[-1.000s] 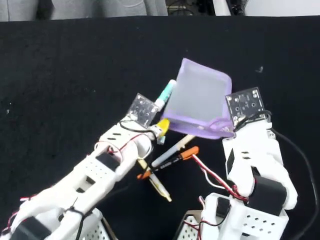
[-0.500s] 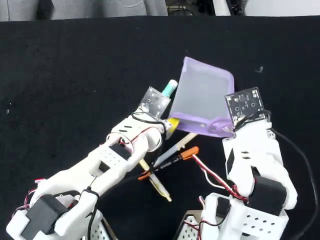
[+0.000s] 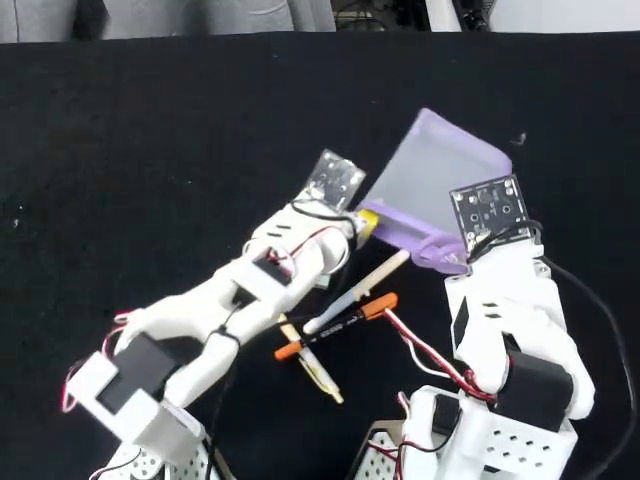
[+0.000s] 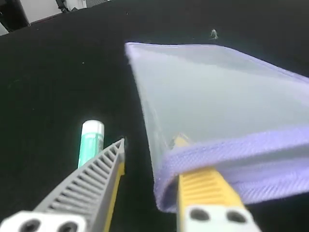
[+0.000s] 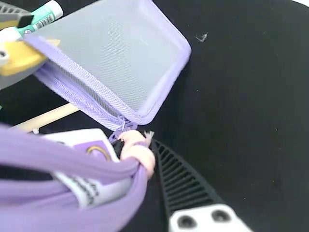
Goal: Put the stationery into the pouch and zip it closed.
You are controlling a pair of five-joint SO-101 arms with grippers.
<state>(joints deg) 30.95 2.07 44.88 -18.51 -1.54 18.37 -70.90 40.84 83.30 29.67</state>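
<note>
Left end effector (image 4: pixel 149 145): I read it as about half open, with the jaws closing. The yellow finger sits inside the pouch (image 3: pixel 440 175) mouth, under the lilac rim. The grey finger stands outside, and one mesh wall passes between the two.
Right end effector (image 5: pixel 145 157): Clenched on the pouch at its zip-end corner. Lilac fabric and a white label bunch against the black finger.
Pouch position: It spans the two end effectors, its mouth edge running from one to the other. The closed end points away from the arms.
Pouch appearance: Translucent pale mesh panels, lilac woven binding and a lilac zip. The mouth is open.
Teal glue stick: Just beside the grey finger, on its outer side. I cannot tell whether they touch.
Loose stationery: An orange-capped marker (image 3: pixel 340 322), a cream-and-blue pen (image 3: pixel 352 290) and a yellow pen (image 3: pixel 320 378) lie crossed on the black counter (image 3: pixel 130 130). They sit between the arms, near the pouch mouth and outside it.
</note>
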